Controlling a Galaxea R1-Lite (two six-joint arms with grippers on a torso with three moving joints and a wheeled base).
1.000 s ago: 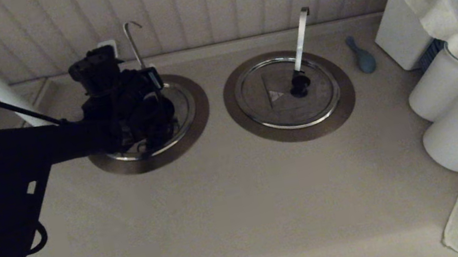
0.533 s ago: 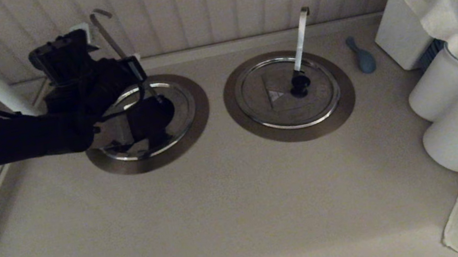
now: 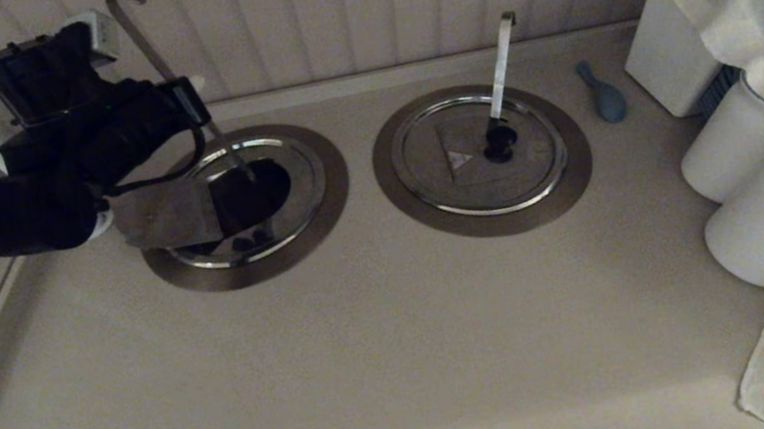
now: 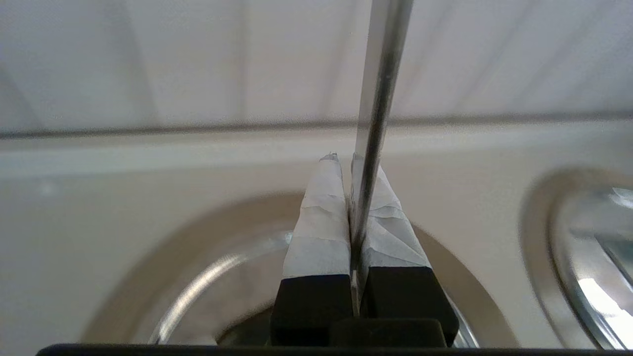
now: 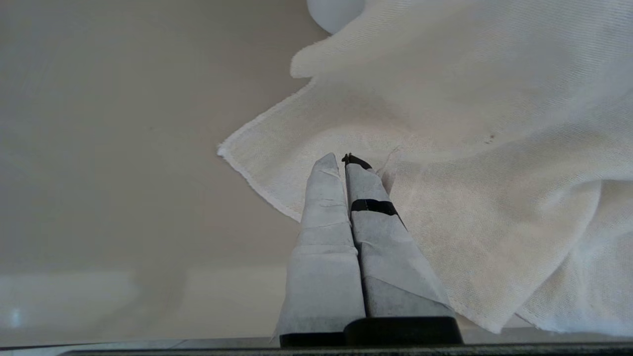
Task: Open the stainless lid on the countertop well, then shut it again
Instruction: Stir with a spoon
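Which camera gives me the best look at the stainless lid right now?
The head view: it shows the stainless lid with its flap folded up over the countertop well, beside the left gripper. The left wrist view shows only a curved edge behind the fingers. The right wrist view shows none of it.

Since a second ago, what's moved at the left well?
The left gripper, shut on the ladle handle, rose and swung left, tilting it. The stainless lid folded up, exposing the countertop well. The twin lid and right gripper unchanged.
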